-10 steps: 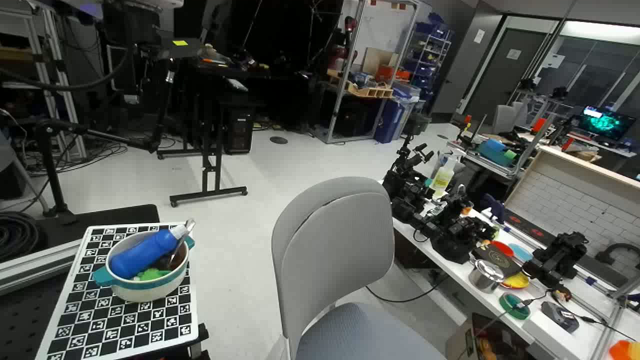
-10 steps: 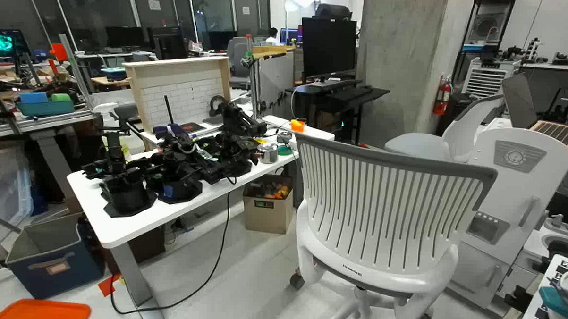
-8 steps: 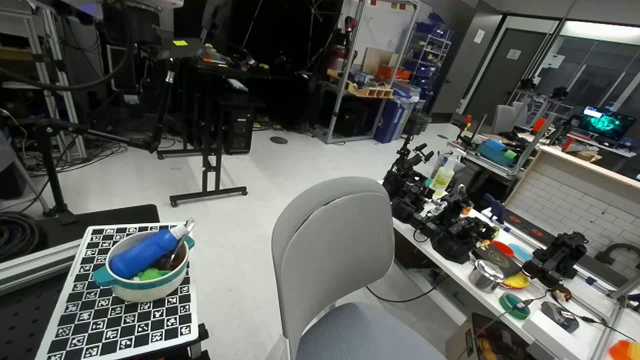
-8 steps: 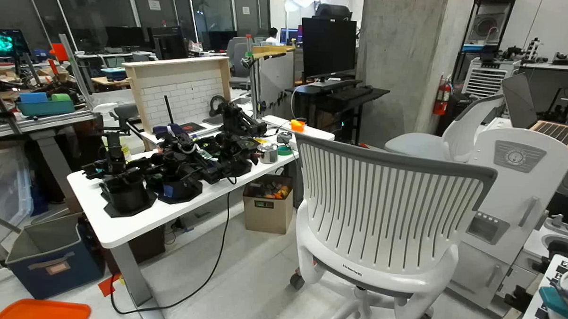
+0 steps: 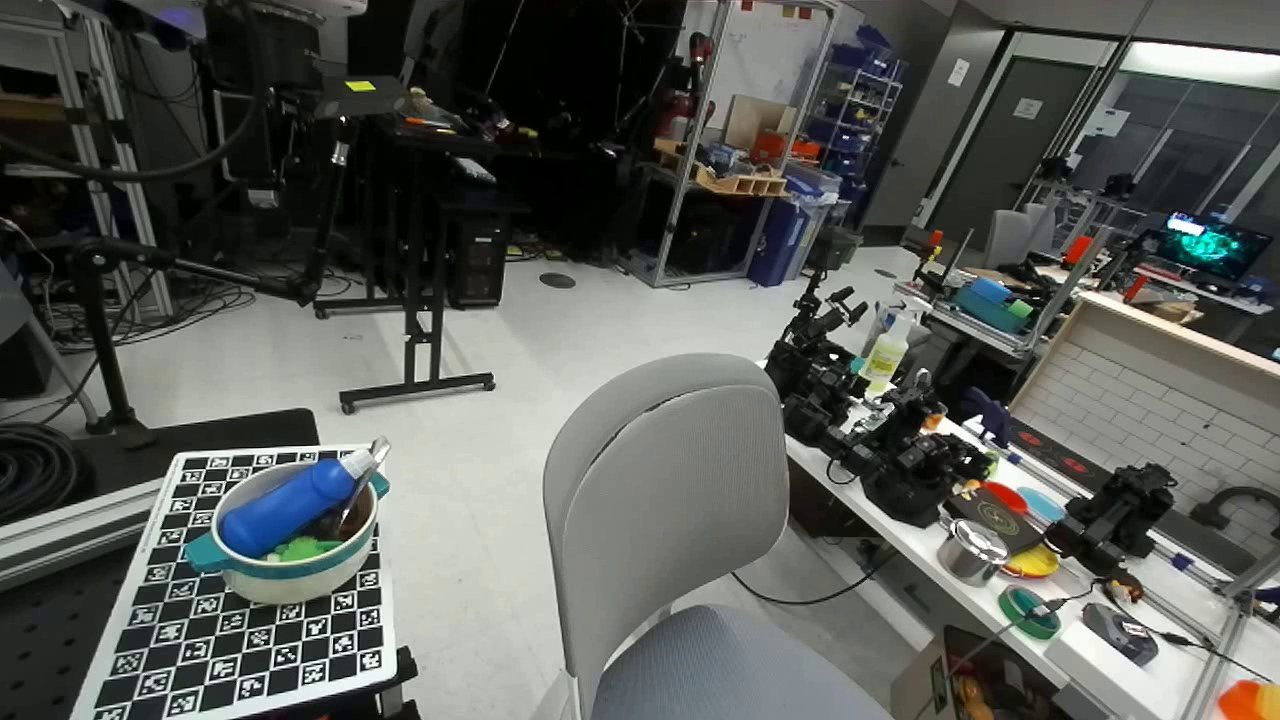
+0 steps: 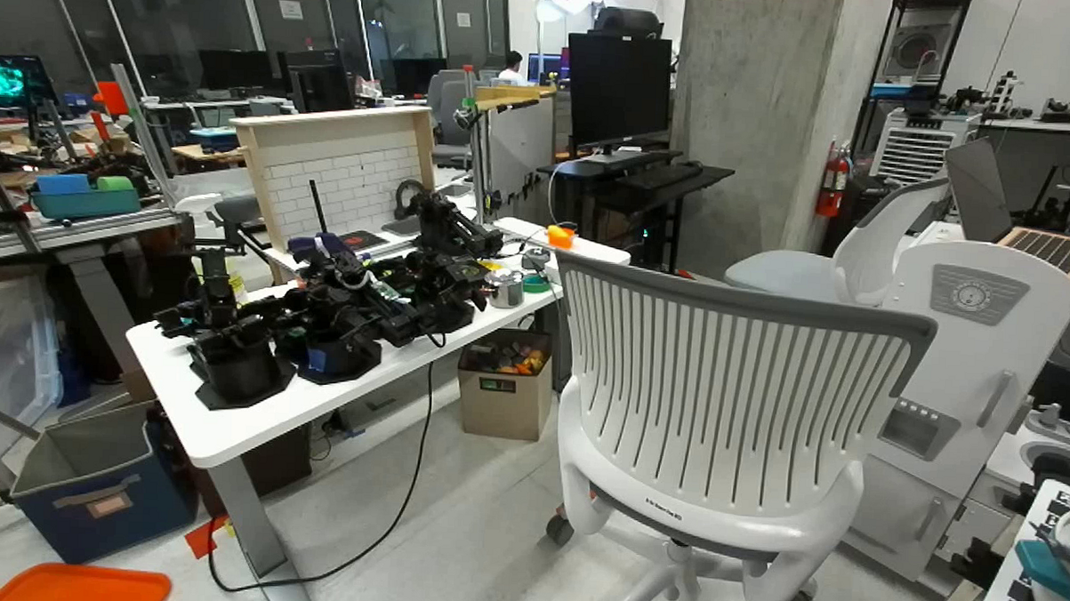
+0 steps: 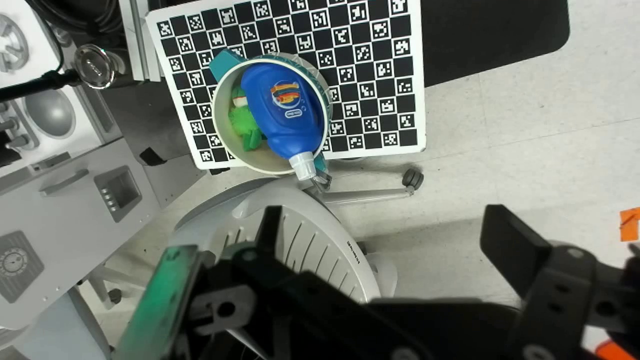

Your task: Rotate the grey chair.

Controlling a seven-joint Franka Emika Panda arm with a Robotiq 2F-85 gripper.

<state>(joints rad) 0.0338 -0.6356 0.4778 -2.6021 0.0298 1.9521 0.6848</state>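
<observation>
Chair point(image 6: 736, 396), grey, on floor point(image 6: 484, 494) beside table point(image 6: 205, 440). Wrist view: pincer point(image 7: 384, 224) spread, empty; slatted back point(image 7: 320, 250) mostly picture-left, partly behind finger point(image 7: 271, 225) there, rim slanting into gap; reach likely that way.

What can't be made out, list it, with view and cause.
Full base of the grey chair: cut off by the bottom edge, both exterior views.
Its seat top: behind the backrest, an exterior view.
Contents of the pot: partly under the blue bottle, wrist view.
Door signs: too small to read, an exterior view.
</observation>
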